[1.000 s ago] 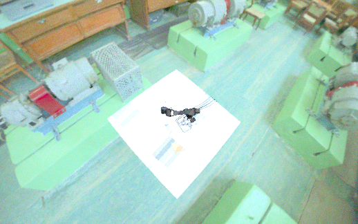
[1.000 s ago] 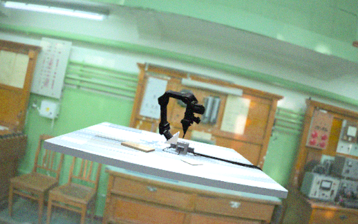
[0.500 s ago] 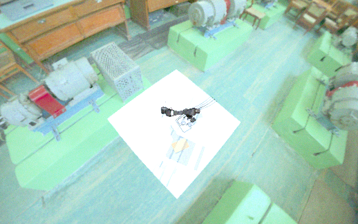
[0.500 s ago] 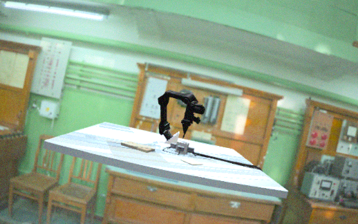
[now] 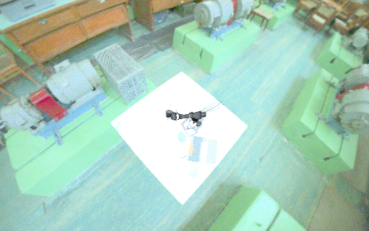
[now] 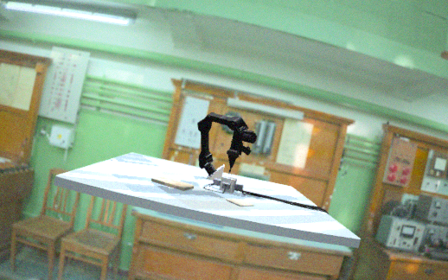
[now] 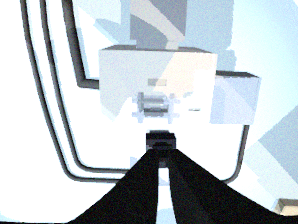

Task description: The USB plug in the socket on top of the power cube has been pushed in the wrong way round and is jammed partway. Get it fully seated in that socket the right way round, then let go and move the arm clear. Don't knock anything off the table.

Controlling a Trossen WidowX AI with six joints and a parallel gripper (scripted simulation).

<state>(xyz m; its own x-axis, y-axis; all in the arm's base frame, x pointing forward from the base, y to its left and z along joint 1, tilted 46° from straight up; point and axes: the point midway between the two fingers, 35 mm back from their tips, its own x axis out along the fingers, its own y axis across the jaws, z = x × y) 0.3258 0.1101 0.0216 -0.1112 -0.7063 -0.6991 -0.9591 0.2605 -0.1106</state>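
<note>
The power cube [image 7: 116, 67] [image 6: 227, 186] is a pale box on the white table [image 5: 153, 150] [image 6: 108, 173]. Its top has a small rectangular slot [image 7: 157, 81] and a pale, rail-like fitting [image 7: 155, 105]; which of these is the socket is hard to tell in the glare. My gripper [image 7: 162, 157] [image 6: 231, 170] is shut on the small black USB plug [image 7: 161, 137]. In the wrist view the plug shows just below the rail-like fitting, apart from it. In the exterior view the fingertips are a little above the cube. The plug's way round cannot be read.
A pale block [image 7: 234, 98] sits against the cube's right side in the wrist view. Dark cables [image 7: 53, 95] [image 6: 285, 200] loop around the cube and run across the table. Flat wooden pieces [image 6: 172, 184] [image 6: 240, 202] lie nearby; a wooden corner [image 7: 288, 206] shows at the lower right.
</note>
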